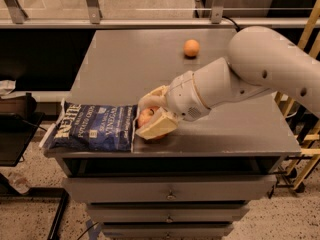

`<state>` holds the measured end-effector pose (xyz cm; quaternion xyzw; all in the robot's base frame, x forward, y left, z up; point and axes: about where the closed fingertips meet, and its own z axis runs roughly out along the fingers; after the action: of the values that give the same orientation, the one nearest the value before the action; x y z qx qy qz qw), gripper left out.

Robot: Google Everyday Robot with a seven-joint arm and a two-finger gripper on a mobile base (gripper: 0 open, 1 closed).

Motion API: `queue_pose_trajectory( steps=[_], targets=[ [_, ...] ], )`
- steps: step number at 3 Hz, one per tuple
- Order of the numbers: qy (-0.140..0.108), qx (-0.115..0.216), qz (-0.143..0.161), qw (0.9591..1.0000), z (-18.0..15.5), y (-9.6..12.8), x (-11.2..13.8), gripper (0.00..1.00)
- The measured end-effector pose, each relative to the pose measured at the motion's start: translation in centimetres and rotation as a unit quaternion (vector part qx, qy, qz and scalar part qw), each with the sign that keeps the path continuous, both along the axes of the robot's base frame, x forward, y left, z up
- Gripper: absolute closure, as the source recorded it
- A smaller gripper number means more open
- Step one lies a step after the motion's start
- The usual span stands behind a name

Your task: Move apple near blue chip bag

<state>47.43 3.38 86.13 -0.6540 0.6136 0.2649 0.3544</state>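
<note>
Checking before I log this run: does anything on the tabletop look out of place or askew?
Only the chip bag: its left end seems to poke past the table at the front-left corner. The gripper is releasing the apple right beside the bag; the orange sits alone at the back.

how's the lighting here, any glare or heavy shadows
Camera view: even, soft light on the grey tabletop, no glare; the white gripper, at the front edge, releases and partly shades the round red apple beside the dark-blue crinkly chip bag.
</note>
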Motion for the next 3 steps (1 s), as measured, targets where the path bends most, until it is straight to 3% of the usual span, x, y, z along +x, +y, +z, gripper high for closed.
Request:
queue_pose_trajectory(
  steps=[1, 3],
  targets=[
    [-0.001, -0.001, 0.002, 1.0000, 0.08, 0.15, -0.10, 0.05],
    [-0.002, -0.001, 0.003, 1.0000, 0.16, 0.27, -0.19, 0.00]
  ],
)
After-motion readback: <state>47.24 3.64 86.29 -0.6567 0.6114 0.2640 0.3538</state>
